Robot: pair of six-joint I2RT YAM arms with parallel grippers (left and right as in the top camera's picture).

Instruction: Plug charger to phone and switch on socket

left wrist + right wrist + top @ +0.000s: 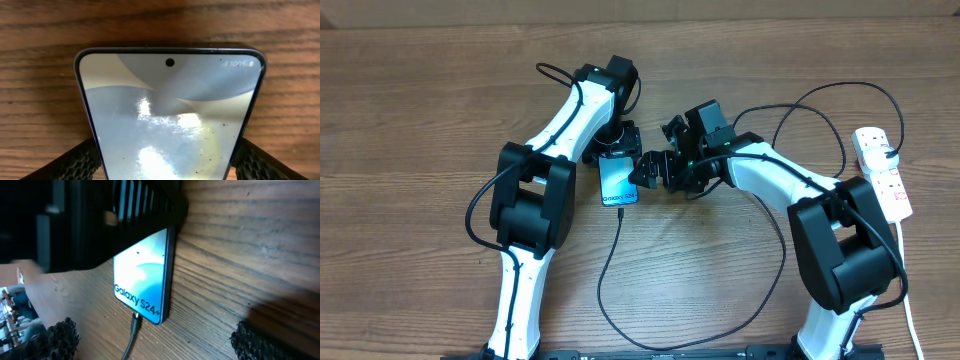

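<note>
The black elbow housings rise closest to the overhead lens, the left arm (pixel 530 195) at lower left and the right arm (pixel 845 245) at lower right. Both reach in to meet mid-frame over the wooden table (pixel 410 90). The socket (pixel 883 172) lies along the right edge, well apart from both grippers, with a white plug seated in it. Whether its red switches are on cannot be told.

The phone (pixel 618 183) lies flat at centre, screen up and lit. The left gripper (pixel 617 157) clamps its upper end, pads (pixel 82 161) against either edge, seemingly to brace it for plugging. The right gripper (pixel 644 172) hovers just right of it, fingers (pixel 260 341) spread and empty.

The charger (pixel 603 285) loops across the lower table. Its connector tip (pixel 135 323) is at the phone's bottom port, not fully seated, so the plugging and the switch probably remain.
</note>
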